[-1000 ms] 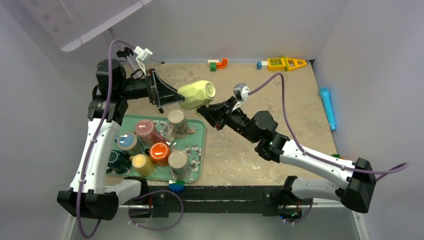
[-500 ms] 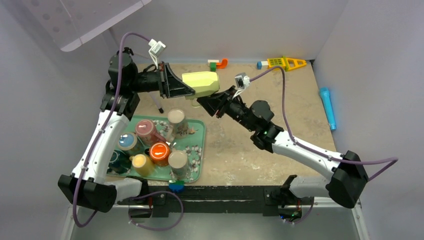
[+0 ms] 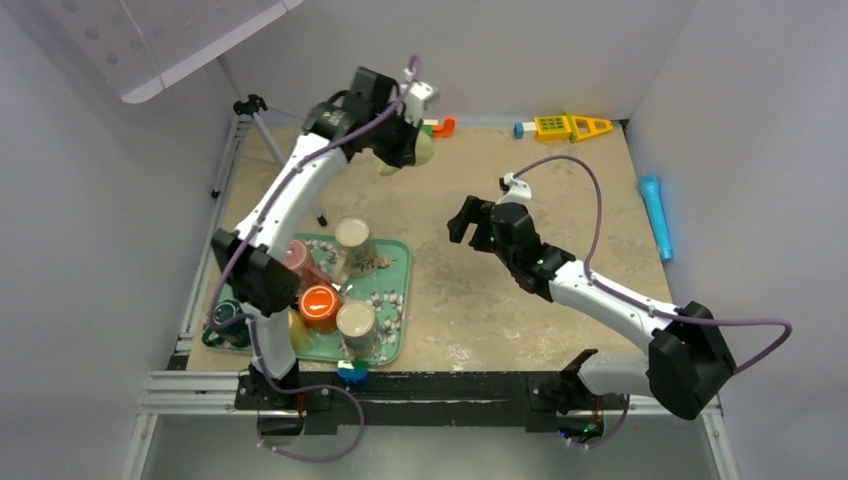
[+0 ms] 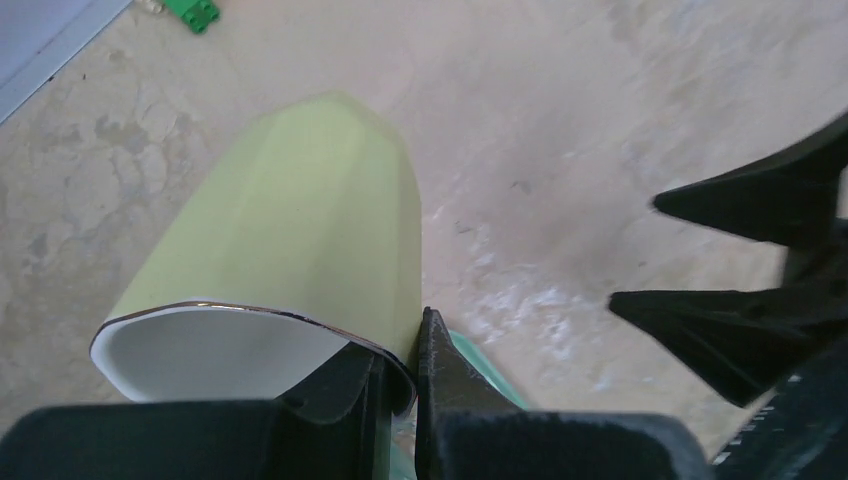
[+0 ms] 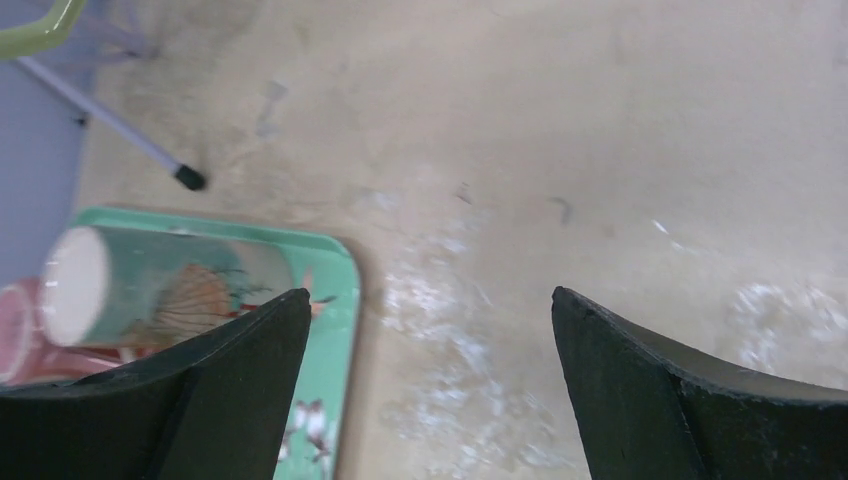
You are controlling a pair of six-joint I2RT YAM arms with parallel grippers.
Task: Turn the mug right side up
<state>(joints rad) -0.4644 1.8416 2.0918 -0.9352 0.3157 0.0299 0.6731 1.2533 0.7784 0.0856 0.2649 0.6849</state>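
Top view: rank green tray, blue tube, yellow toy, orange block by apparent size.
1. green tray
2. blue tube and yellow toy: about alike, and the toy sits farther back, so unranked
3. orange block

left arm [image 3: 300, 190] stretches far, left fingers [image 4: 440, 385] pinched tight; right arm [image 3: 600, 295] reaches toward the middle, right fingers [image 5: 240, 375] spread wide.

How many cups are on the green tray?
6 seen: patterned cup far edge, pink cup beside it, orange cup centre, beige cup near edge, dark cup left edge, yellow cup partly showing beside the orange one. Left arm may hide others.
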